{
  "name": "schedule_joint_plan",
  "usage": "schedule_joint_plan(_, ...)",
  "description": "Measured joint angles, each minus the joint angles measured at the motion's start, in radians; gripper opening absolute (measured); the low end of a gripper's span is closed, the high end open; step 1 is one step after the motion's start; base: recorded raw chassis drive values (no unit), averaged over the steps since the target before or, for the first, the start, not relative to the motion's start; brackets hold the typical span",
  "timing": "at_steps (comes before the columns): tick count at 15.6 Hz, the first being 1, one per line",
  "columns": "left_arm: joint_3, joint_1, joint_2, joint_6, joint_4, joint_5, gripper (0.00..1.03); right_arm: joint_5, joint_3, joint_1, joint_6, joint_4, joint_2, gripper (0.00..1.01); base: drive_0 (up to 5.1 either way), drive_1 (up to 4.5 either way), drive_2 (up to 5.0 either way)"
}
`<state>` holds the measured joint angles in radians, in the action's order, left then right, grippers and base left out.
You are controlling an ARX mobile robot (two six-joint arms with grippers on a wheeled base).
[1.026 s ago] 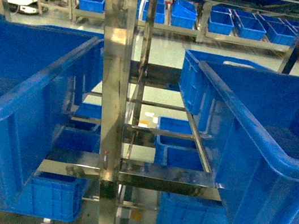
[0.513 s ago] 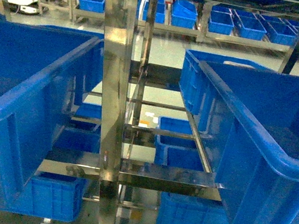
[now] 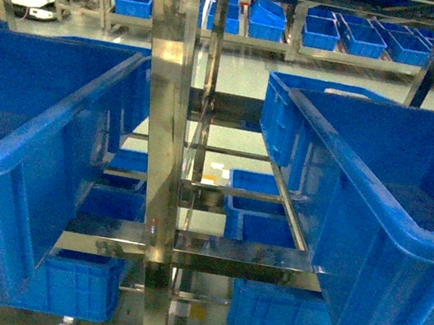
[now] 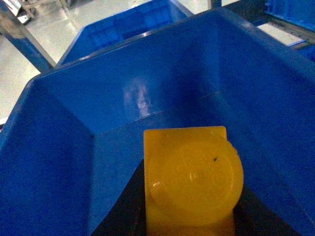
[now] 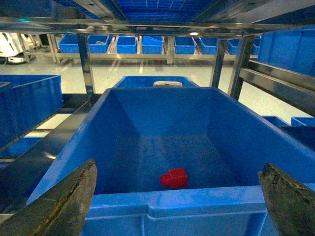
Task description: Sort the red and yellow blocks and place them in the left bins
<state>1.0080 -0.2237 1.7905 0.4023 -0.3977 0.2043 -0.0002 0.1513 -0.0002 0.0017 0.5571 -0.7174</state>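
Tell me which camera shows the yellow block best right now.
The left wrist view: the yellow block fills the lower frame, close up above a blue bin. The head view shows only a yellow sliver at its left edge, unidentifiable. The right wrist view shows none of it.

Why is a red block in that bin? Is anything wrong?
Maybe. A red block lies alone in the bin below the right claw, though red ones belong in the left bins. The left claw's yellow block hangs over its own bin.
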Motion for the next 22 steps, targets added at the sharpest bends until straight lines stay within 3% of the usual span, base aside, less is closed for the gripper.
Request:
schedule_joint_plan(4,0.281,-0.049,0.267,0.1,0.04,-0.039,0.27,0.0,0.0,0.0,0.0,-0.001,0.0,0.98,0.0,0.0,0.0)
schedule_joint_plan(6,0.379,-0.076,0.352,0.125,0.094,-0.055,0.27,0.0,0.0,0.0,0.0,0.0,0.0,0.98,0.0,0.0,0.0)
schedule_joint_plan(9,0.356,-0.072,0.429,0.177,0.127,-0.055,0.27,0.0,0.0,0.0,0.0,0.0,0.0,0.98,0.0,0.0,0.0)
schedule_joint_plan(11,0.32,-0.071,0.447,0.182,0.119,-0.054,0.27,0.0,0.0,0.0,0.0,0.0,0.0,0.98,0.0,0.0,0.0)
schedule_joint_plan(12,0.319,-0.071,0.447,0.178,0.12,-0.047,0.34,0.0,0.0,0.0,0.0,0.0,0.0,0.98,0.0,0.0,0.0)
schedule_joint_plan(14,0.326,-0.075,0.433,0.174,0.112,-0.009,0.58,0.0,0.0,0.0,0.0,0.0,0.0,0.98,0.0,0.0,0.0)
schedule_joint_plan(17,0.35,-0.083,0.332,0.134,0.222,0.09,0.94,0.0,0.0,0.0,0.0,0.0,0.0,0.98,0.0,0.0,0.0)
schedule_joint_plan(18,0.344,-0.082,0.284,0.13,0.232,0.115,0.99,0.0,0.0,0.0,0.0,-0.001,0.0,0.98,0.0,0.0,0.0)
schedule_joint_plan(22,0.097,-0.064,0.052,0.15,0.178,0.16,0.98,0.0,0.0,0.0,0.0,-0.001,0.0,0.98,0.0,0.0,0.0)
